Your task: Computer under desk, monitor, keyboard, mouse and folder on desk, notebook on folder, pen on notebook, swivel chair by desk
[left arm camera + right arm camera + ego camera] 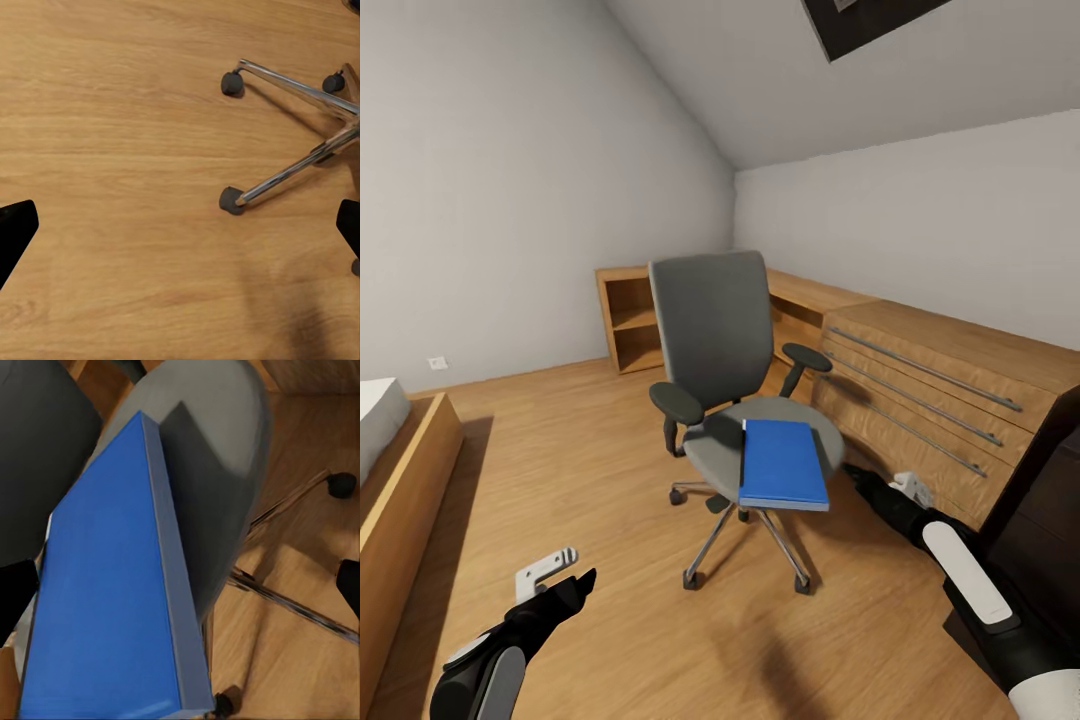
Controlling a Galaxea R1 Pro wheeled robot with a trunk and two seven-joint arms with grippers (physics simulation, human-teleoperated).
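Fingers of the left gripper (180, 232) stand wide apart over bare plank floor (600, 470), holding nothing; in the left wrist view their two dark tips sit at the frame's edges with two chrome legs and several castors of the swivel chair (735, 400) between and beyond them. Right gripper (180, 585) fingers are likewise spread wide and empty, hanging just beside the front edge of the chair seat and close above the folder (784, 464), not touching it. One blue folder lies flat on the grey seat, toward the side nearest the right arm, its front edge overhanging the seat rim. One swivel chair stands in the middle of the room on its metal star base, tall back toward the far corner, two black armrests at its sides. The bedroom has pale grey walls, a sloped ceiling and one dark-framed roof window (865, 22). One light wood chest of drawers (940, 400) with long metal rails runs along the right wall, an open wood shelf unit (628, 320) stands in the corner behind the chair, and a wood-framed bed (400, 470) edges in at the left. A dark corner of the counter (1050, 500) shows at the far right
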